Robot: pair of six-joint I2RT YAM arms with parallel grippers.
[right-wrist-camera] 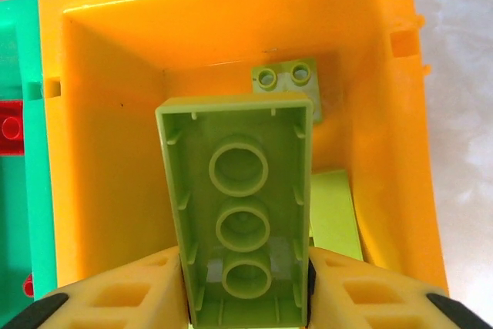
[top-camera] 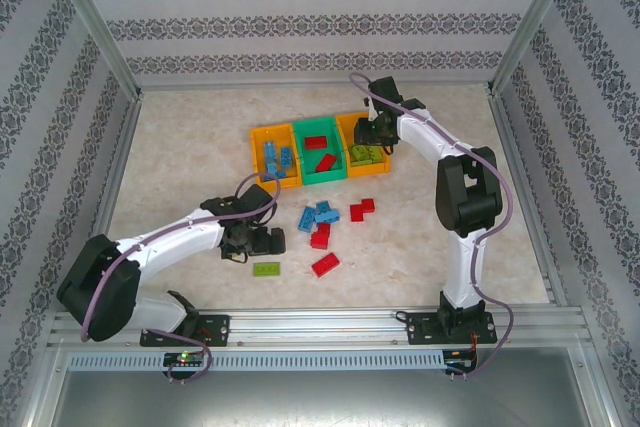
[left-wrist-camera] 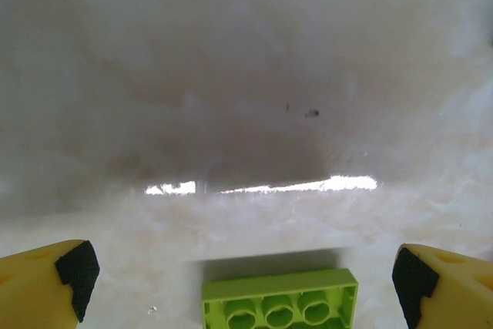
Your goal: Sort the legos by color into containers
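My right gripper (right-wrist-camera: 245,287) is shut on a lime green lego (right-wrist-camera: 240,206), hollow underside toward the camera, held over the right orange bin (right-wrist-camera: 108,159); two more lime legos (right-wrist-camera: 289,78) lie in that bin. From above, that gripper (top-camera: 372,133) hangs over the right orange bin (top-camera: 352,124). My left gripper (left-wrist-camera: 243,279) is open and low over the table, astride a lime green lego (left-wrist-camera: 281,298) lying underside up. From above, this lego (top-camera: 267,269) lies just in front of the left gripper (top-camera: 262,244). The green bin (top-camera: 306,159) holds red legos, the left orange bin (top-camera: 260,138) blue ones.
Loose blue legos (top-camera: 320,214) and red legos (top-camera: 325,264) lie on the table in front of the bins, with another red pair (top-camera: 361,210) to their right. Patterned walls and metal posts (top-camera: 95,22) fence the table.
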